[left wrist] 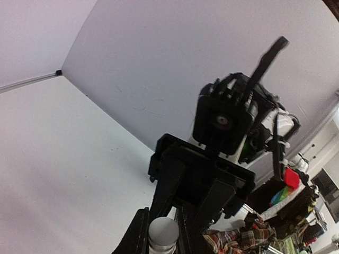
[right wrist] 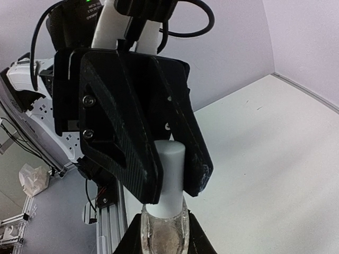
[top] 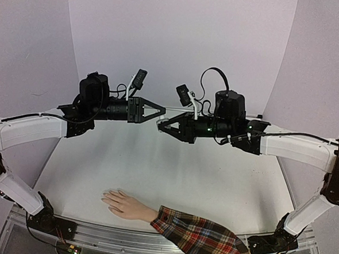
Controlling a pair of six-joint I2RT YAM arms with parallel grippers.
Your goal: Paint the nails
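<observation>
The beige mannequin hand [top: 128,205] lies palm down at the near table edge, its red plaid sleeve [top: 200,238] to the right. The nails at its fingertips [top: 104,198] are too small to make out. Both grippers meet in the air above the table's middle. My right gripper [top: 160,125] [right wrist: 164,228] is shut on a small clear bottle [right wrist: 164,238]. My left gripper [top: 162,110] [left wrist: 161,236] is shut on the bottle's white cap [right wrist: 170,172] [left wrist: 162,232]. The cap still sits on the bottle.
The white tabletop [top: 172,173] spreads below the arms, with white walls behind. The metal rail [top: 111,235] runs along the near edge. The sleeve also shows in the left wrist view [left wrist: 244,236].
</observation>
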